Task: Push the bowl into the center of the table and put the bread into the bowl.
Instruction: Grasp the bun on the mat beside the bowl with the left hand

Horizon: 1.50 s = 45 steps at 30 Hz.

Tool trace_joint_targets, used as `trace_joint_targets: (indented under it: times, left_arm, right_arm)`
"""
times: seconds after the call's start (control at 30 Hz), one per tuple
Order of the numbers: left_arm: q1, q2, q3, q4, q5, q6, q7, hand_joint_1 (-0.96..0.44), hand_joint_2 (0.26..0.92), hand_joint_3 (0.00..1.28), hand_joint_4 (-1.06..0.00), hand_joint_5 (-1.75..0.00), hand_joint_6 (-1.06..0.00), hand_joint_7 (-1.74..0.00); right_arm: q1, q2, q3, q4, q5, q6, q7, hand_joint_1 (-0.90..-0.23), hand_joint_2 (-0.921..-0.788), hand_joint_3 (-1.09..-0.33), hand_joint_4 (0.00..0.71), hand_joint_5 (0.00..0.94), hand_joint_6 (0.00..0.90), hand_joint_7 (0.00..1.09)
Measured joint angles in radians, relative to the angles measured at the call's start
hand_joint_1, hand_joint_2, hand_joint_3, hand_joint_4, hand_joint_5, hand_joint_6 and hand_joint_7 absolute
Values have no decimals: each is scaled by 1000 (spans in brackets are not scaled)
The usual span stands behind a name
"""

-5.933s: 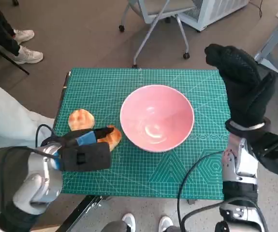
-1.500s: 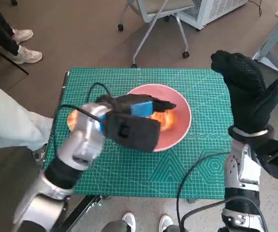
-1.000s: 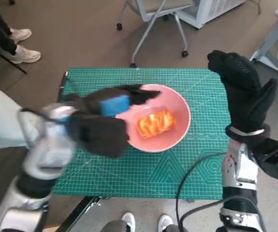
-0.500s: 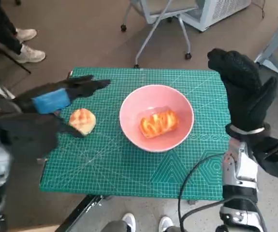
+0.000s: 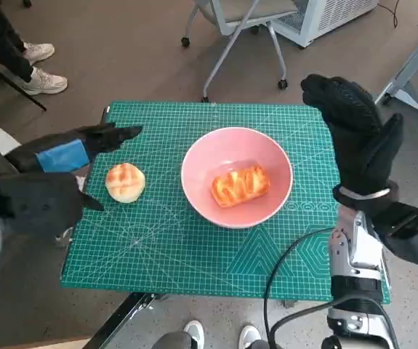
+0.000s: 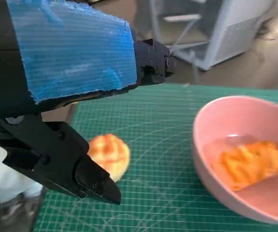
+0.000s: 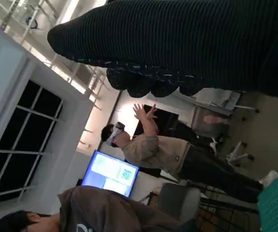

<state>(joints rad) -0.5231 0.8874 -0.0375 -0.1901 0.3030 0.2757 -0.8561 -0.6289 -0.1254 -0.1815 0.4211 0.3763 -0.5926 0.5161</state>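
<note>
The bowl (image 5: 236,177) is sitting mid-desk, one bread (image 5: 239,184) lying inside. The left hand (image 5: 45,178) is hovering spread and empty beside the round bun (image 5: 125,182); the right hand (image 5: 358,134) is standing raised, fingers apart. Risk: a careless reach nudging the bun off the desk (image 5: 194,247) edge.

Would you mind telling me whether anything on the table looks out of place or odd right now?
One thing stands out: a round bun lies on the green mat beside the pink bowl, while the other bread already sits inside it. The left hand hovers open near the bun; the right hand is raised, holding nothing. Nothing looks spilled or damaged.
</note>
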Motion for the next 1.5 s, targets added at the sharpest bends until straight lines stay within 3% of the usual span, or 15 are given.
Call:
trace_joint_targets:
  times: [0.47,1.0,1.33,1.5]
  left_arm:
    - [-38,-33,-111,156,89,-10,63,118,713,13,1,1,-98,-8]
    - [-283,-169,-298,714,239,-92,166,12,716,12,1,1,-89,-1]
    - [-336,-249,-366,882,284,-97,179,5,730,18,1,1,-119,-14]
    - [-337,-266,-392,919,306,-126,218,4,754,32,-61,-23,-167,-28]
  right_arm:
    - [-4,-2,-1,7,12,-1,22,-632,-921,-644,223,2,146,431]
    - [4,-12,-11,-14,9,4,14,-643,-921,-640,231,4,152,449]
    - [12,-15,-14,-15,9,4,6,-639,-921,-639,234,5,167,449]
    - [14,-15,-14,-17,6,2,-1,-636,-921,-659,233,3,168,447]
